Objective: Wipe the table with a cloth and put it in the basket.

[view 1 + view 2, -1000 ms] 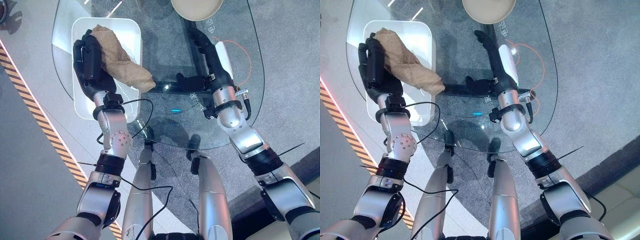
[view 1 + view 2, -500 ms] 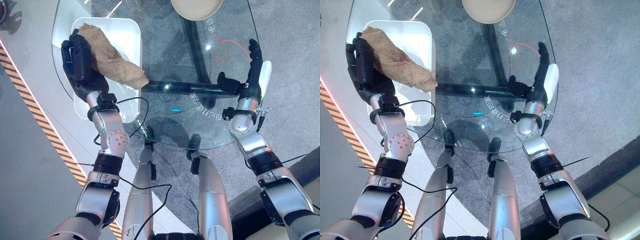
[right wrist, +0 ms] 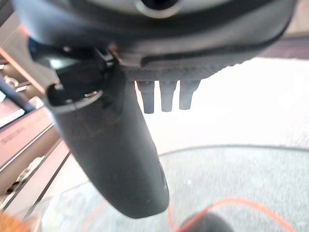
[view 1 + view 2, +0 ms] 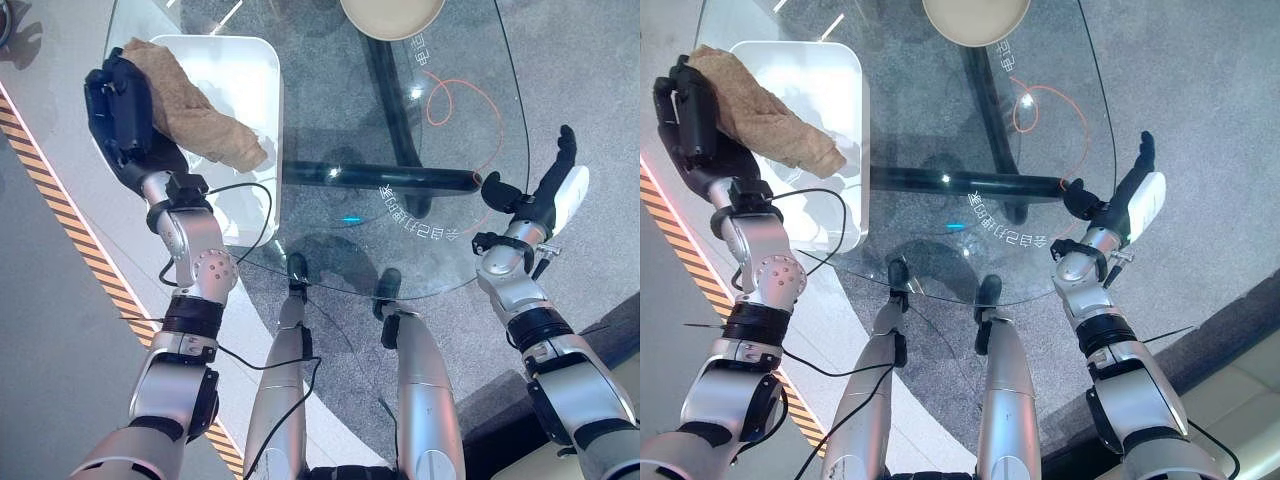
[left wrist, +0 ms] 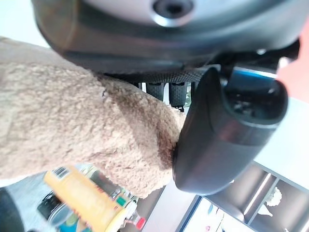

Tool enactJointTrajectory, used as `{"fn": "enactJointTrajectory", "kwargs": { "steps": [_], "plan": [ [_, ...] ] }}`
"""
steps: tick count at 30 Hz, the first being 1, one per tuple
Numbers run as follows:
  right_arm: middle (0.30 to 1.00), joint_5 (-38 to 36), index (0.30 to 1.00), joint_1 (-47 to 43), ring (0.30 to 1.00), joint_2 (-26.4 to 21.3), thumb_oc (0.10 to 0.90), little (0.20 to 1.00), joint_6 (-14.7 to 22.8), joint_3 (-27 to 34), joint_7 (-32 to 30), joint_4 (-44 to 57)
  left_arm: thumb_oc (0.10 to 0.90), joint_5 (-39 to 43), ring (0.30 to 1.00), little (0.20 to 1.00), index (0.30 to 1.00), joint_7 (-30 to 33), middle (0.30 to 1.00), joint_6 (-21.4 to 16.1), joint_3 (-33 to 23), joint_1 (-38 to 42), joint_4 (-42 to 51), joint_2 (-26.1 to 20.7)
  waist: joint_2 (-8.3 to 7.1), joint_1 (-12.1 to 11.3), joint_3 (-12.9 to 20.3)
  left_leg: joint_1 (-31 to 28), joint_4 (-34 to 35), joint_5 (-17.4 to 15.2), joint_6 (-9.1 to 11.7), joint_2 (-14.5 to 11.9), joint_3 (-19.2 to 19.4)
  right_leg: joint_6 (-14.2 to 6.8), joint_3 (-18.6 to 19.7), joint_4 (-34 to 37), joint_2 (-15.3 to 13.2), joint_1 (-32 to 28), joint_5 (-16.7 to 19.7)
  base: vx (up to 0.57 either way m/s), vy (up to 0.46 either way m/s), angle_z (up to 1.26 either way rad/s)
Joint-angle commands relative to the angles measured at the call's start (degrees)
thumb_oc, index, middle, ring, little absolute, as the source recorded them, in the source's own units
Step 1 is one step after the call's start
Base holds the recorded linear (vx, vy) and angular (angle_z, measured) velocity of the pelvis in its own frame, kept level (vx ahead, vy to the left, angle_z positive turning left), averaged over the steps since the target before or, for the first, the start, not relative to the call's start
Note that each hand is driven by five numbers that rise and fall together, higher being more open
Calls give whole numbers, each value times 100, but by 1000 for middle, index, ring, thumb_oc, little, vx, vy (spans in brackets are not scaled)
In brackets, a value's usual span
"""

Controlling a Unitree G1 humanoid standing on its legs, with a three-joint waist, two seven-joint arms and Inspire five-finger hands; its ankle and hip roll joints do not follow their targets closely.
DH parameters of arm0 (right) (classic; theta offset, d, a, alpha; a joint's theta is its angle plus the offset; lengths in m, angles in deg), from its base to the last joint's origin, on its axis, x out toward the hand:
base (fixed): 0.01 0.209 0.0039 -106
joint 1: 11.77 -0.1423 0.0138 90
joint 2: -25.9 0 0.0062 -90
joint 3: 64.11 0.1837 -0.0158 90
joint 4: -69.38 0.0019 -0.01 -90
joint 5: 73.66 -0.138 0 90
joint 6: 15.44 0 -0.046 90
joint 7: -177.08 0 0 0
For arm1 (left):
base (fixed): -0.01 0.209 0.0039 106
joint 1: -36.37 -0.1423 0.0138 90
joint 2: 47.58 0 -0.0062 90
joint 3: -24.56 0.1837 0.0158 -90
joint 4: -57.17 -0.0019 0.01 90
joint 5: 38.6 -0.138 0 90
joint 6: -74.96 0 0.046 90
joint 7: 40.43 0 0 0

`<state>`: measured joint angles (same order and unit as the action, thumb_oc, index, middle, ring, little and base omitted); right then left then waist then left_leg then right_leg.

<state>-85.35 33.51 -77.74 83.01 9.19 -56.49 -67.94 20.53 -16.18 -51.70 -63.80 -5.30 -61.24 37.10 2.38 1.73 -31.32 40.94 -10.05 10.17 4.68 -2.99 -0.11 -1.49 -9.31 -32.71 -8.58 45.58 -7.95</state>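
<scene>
Left hand (image 4: 120, 110) up at the far-left corner of the glass worktop (image 4: 330, 120), fingers and thumb clenched round the brown cloth (image 4: 195, 110). Cloth draped down over the white basket (image 4: 255, 90), tail hanging inside the rim. Right hand (image 4: 545, 190) off the worktop's right edge, fingers straight, grasping nothing.

Bright overhead light, glare on glass table (image 4: 400, 200).

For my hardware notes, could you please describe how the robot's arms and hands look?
Both arms are silver-grey jointed segments with black bands. The left hand and right hand are dark; the right bears a white cover along one side.
</scene>
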Motion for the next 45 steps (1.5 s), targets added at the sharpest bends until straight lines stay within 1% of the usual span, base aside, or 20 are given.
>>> {"fn": "enactJointTrajectory", "kwargs": {
  "steps": [1, 4, 5, 6, 8, 9, 12, 14, 15, 16, 18, 23, 25, 26, 34, 42, 43, 45],
  "plan": [
    [900, -155, 900, -276, 900, -541, 800, 900, 580, 233, -574, -229, 100, -830, 300, 200, 300, 134, 300, -784, -59, 901, 98, -691, -63, -53, 153, -128, -833, -1258, -164, 331, 296, -303, 155, 1031, 335, -373, 421, 0, 0, 0],
    [900, -290, 900, -242, 900, -582, 800, 900, 645, 317, -559, -506, 100, -888, 300, 200, 300, 238, 300, -735, -12, 1009, -43, -839, -58, -43, 153, -87, -844, -1219, -169, 319, 301, -290, 158, 1036, 336, -338, 457, 0, 0, 0],
    [900, -323, 900, -221, 900, -574, 800, 900, 705, 352, -533, -625, 100, -875, 300, 200, 300, 258, 300, -715, 5, 1041, -84, -881, -56, -44, 153, -88, -850, -1222, -170, 316, 299, -290, 158, 1028, 340, -340, 453, 0, 0, 0],
    [900, -404, 900, -181, 900, -565, 800, 900, 846, 400, -483, -918, 100, -908, 300, 200, 300, 319, 300, -682, 51, 1108, -211, -952, -47, -43, 153, -119, -874, -1283, -170, 307, 301, -290, 164, 995, 345, -364, 391, 0, 0, 0],
    [900, -450, 900, -177, 900, -573, 800, 900, 932, 447, -424, -1151, 100, -917, 300, 200, 300, 346, 300, -646, 89, 1172, -311, -1018, -39, -41, 153, -87, -865, -1235, -176, 298, 311, -279, 160, 1016, 340, -338, 440, 0, 0, 0],
    [900, -488, 900, -167, 900, -568, 800, 900, 944, 452, -403, -1295, 100, -969, 300, 200, 300, 416, 300, -596, 144, 1230, -403, -1074, -41, -41, 153, -113, -890, -1292, -172, 292, 310, -283, 164, 998, 340, -363, 390, 0, 0, 0],
    [900, -521, 900, -170, 900, -559, 800, 900, 1001, 471, -323, -1687, 100, -1094, 300, 200, 300, 509, 300, -502, 262, 1343, -617, -1183, -42, -39, 153, -108, -918, -1300, -175, 284, 312, -273, 166, 998, 344, -366, 394, 0, 0, 0],
    [900, -510, 900, -178, 900, -549, 800, 900, 996, 486, -297, -1841, 100, -1227, 300, 200, 300, 574, 300, -438, 302, 1394, -695, -1227, -41, -39, 153, -70, -910, -1248, -177, 277, 322, -265, 162, 1021, 344, -336, 446, 0, 0, 0],
    [900, -521, 900, -170, 900, -561, 800, 900, 983, 485, -251, -1945, 100, -1229, 300, 200, 300, 584, 300, -425, 345, 1423, -774, -1270, -43, -38, 153, -73, -911, -1247, -181, 273, 326, -264, 160, 1019, 347, -341, 445, 0, 0, 0],
    [900, -521, 900, -159, 900, -584, 800, 900, 894, 489, -180, -2071, 100, -1275, 300, 200, 300, 606, 300, -356, 401, 1462, -893, -1331, -40, -32, 153, -71, -918, -1242, -182, 263, 337, -265, 159, 1011, 345, -338, 450, 0, 0, 0],
    [900, -567, 900, -126, 900, -594, 800, 900, 745, 473, -95, -2225, 100, -1397, 300, 200, 300, 593, 300, -160, 511, 1543, -1040, -1421, -36, -27, 153, -81, -908, -1233, -185, 254, 347, -259, 155, 1010, 351, -344, 450, 0, 0, 0],
    [900, -568, 900, -25, 900, -615, 800, 900, 570, 488, 173, -2562, 100, -1482, 300, 200, 300, 482, 300, 120, 767, 1649, -1302, -1537, -7, -6, 153, -74, -926, -1227, -182, 232, 375, -251, 164, 976, 354, -317, 454, 0, 0, 0],
    [900, -587, 900, 16, 900, -615, 800, 900, 547, 484, 219, -2615, 100, -1475, 300, 200, 300, 433, 300, 176, 800, 1638, -1353, -1565, 6, -4, 153, -82, -915, -1225, -184, 229, 382, -249, 170, 977, 357, -315, 455, 0, 0, 0],
    [900, -615, 900, 90, 900, -614, 800, 900, 520, 500, 311, -2698, 100, -1474, 300, 200, 300, 382, 300, 265, 851, 1593, -1381, -1590, 24, 2, 153, -109, -946, -1286, -184, 227, 389, -256, 178, 940, 353, -335, 396, 0, 0, 0],
    [900, -664, 900, 150, 900, -578, 800, 900, 312, 452, 645, -2825, 100, -1583, 300, 200, 300, 334, 300, 565, 994, 1592, -1675, -1594, 50, 34, 153, -115, -953, -1274, -183, 218, 426, -245, 189, 922, 345, -319, 402, 0, 0, 0],
    [900, -595, 900, 118, 900, -566, 800, 900, 187, 369, 704, -2839, 100, -1814, 300, 200, 300, 201, 300, 1021, 1195, 1651, -2059, -1660, 99, 85, 153, -123, -935, -1234, -171, 202, 479, -237, 222, 897, 344, -275, 416, 3, 22, -1],
    [900, -576, 900, 119, 900, -564, 800, 900, 172, 367, 709, -2829, 100, -1964, 300, 200, 300, 227, 300, 1118, 1238, 1658, -2118, -1660, 105, 98, 153, -119, -933, -1227, -170, 197, 490, -235, 229, 888, 348, -260, 418, 0, 0, 0],
    [900, -564, 900, 109, 900, -582, 800, 900, 164, 371, 723, -2826, 100, -2083, 300, 200, 300, 222, 300, 1197, 1271, 1661, -2185, -1674, 115, 107, 153, -109, -932, -1221, -169, 199, 495, -234, 236, 882, 353, -238, 422, 0, 0, 0]
  ]
}}
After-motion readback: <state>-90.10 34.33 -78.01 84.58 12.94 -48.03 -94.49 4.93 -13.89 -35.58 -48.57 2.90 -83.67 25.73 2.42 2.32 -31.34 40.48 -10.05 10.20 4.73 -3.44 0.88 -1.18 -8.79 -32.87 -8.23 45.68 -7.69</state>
